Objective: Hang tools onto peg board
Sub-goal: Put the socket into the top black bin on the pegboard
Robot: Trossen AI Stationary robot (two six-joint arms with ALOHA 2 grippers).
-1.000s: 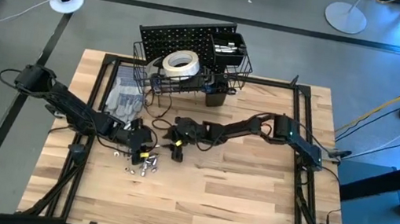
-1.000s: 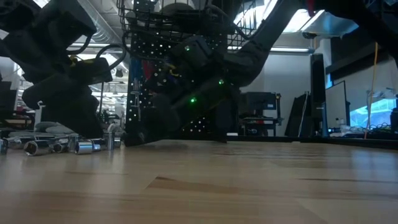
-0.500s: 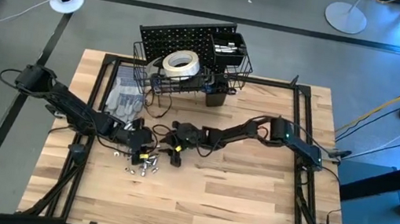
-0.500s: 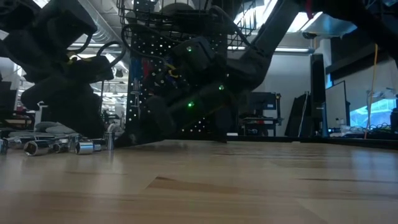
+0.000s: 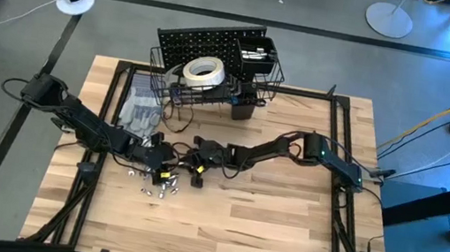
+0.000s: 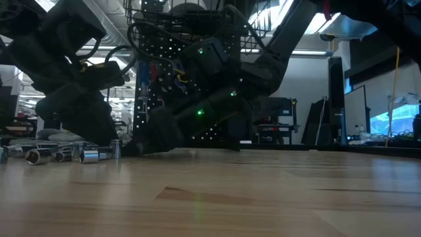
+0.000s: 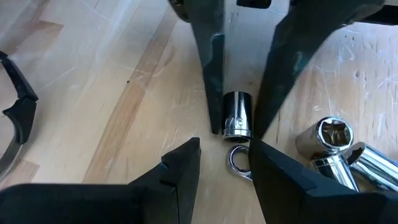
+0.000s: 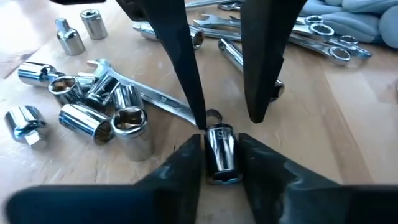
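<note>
Chrome socket (image 7: 237, 115) on wooden table (image 7: 112, 87), between opposing dark hand (image 7: 239, 127) fingers (image 7: 211, 74).

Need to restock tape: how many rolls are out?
1: the tape roll lies in the wire basket on the peg board. Others may be hidden under the arms.

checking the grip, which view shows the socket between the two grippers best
The right wrist view: the socket lies large on the wood between the right gripper fingers, with the left gripper fingertips just beyond. The left wrist view shows it too, farther off. In the high view both grippers nearly hide it; the low view shows only dark arms there.
</note>
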